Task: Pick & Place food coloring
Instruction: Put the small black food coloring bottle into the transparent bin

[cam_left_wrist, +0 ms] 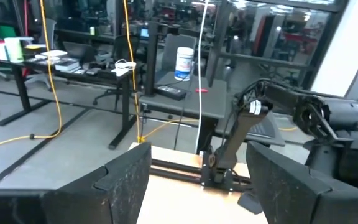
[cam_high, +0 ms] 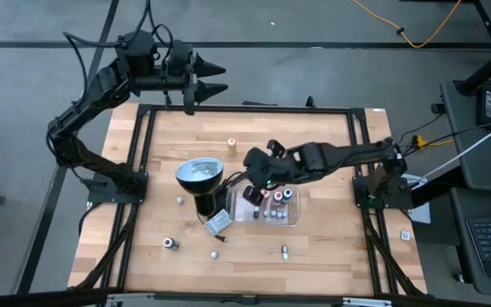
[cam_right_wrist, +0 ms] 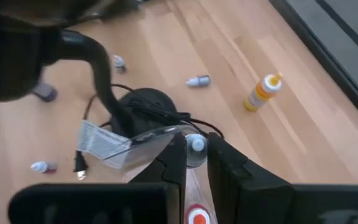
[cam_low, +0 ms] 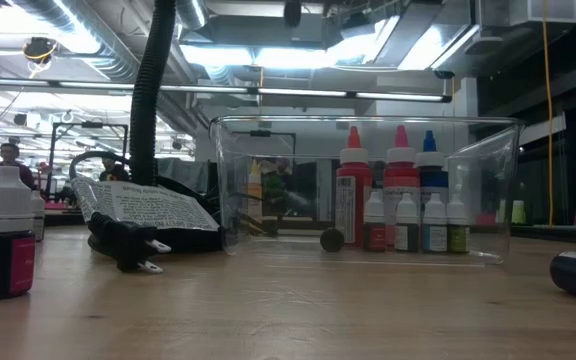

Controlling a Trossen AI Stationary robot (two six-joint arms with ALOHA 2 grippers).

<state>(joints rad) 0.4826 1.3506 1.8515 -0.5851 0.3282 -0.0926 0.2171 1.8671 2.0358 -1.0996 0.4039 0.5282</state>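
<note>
Nearby: lamp [cam_high: 199, 175] beside tray [cam_high: 290, 220].
Loose bottles [cam_high: 170, 244]: five on table [cam_high: 331, 145].
Right gripper [cam_right_wrist: 195, 163]: narrow, pinching blue-capped bottle [cam_right_wrist: 196, 145].
Left gripper [cam_high: 214, 77]: open, empty.

Right gripper [cam_high: 251, 189] over clear tray [cam_high: 290, 218], perhaps gripping a bottle [cam_high: 257, 193].

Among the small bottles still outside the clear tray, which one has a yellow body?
The yellow bottle with an orange cap, alone on the table's far side beyond the lamp. The other loose bottles are pale or dark and lie on the near side.
</note>
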